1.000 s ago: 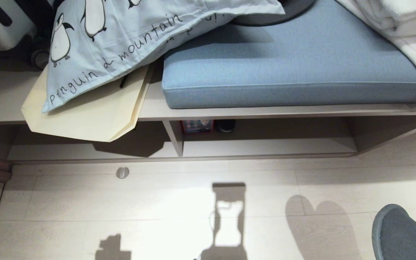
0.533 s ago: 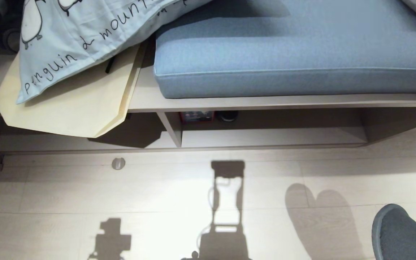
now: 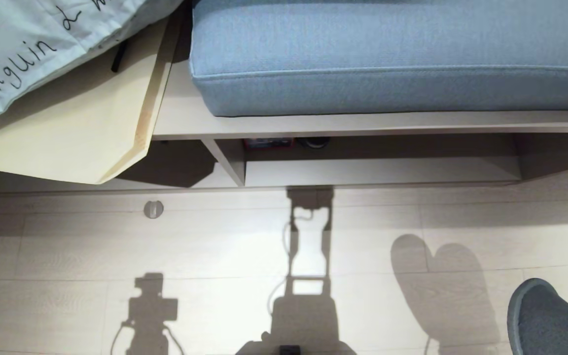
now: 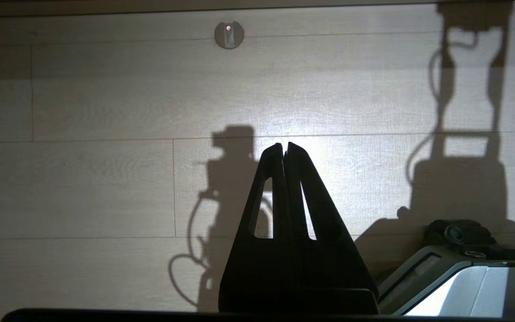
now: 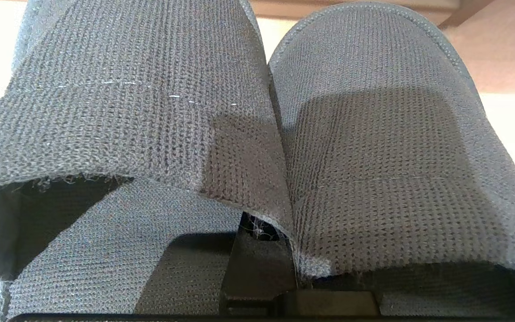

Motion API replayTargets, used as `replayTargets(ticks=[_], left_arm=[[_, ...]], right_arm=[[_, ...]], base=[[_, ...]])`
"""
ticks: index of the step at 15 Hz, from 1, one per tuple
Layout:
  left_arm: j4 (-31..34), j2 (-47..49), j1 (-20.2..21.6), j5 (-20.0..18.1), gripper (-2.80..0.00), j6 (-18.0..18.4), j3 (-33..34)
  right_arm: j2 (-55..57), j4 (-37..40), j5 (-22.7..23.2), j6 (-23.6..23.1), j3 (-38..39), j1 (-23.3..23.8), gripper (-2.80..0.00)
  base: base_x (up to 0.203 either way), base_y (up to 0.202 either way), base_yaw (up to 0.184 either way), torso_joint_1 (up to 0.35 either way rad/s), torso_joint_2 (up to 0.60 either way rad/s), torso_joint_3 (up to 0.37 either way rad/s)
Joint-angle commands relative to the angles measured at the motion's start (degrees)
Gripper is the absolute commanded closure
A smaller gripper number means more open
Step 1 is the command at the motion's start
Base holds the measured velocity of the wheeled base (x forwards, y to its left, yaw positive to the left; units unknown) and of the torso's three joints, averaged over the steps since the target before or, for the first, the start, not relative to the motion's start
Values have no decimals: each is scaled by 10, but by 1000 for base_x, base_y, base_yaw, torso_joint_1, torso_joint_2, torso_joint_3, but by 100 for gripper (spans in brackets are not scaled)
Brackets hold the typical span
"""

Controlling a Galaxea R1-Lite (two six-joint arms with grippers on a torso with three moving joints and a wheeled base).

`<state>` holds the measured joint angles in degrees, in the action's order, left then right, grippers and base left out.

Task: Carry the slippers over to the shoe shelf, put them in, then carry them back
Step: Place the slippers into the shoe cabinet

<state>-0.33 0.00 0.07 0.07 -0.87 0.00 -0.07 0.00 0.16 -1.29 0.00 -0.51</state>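
The slippers are a dark grey fabric pair hanging at the lower right of the head view, above the floor. In the right wrist view the slippers fill the picture side by side, toes pointing away. My right gripper is shut on the inner edges of both uppers. The shoe shelf is the low pale compartment under the bench, ahead across the floor, split by a vertical divider. My left gripper hangs shut and empty over the floor.
A blue cushion lies on the bench above the shelf. A penguin pillow and a cream bag overhang the shelf's left half. A red box sits at the shelf's back. A round floor stop sits before it.
The camera has moved: the bench and shelf have slid up the picture and look nearer. The slippers keep their place at the lower right, still held.
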Motion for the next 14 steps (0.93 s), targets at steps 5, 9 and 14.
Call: replayTargets(ticks=[5, 9, 14], left_arm=[[0, 0, 0, 0, 0, 0, 0], [0, 0, 0, 0, 0, 0, 0], [0, 0, 0, 0, 0, 0, 0]], right_arm=[[1, 0, 0, 0, 1, 0, 0], [1, 0, 0, 0, 1, 0, 0], [1, 0, 0, 0, 1, 0, 0]], base=[[0, 0, 0, 4, 2, -199], [0, 0, 0, -1, 4, -196], [0, 0, 0, 3, 3, -197]])
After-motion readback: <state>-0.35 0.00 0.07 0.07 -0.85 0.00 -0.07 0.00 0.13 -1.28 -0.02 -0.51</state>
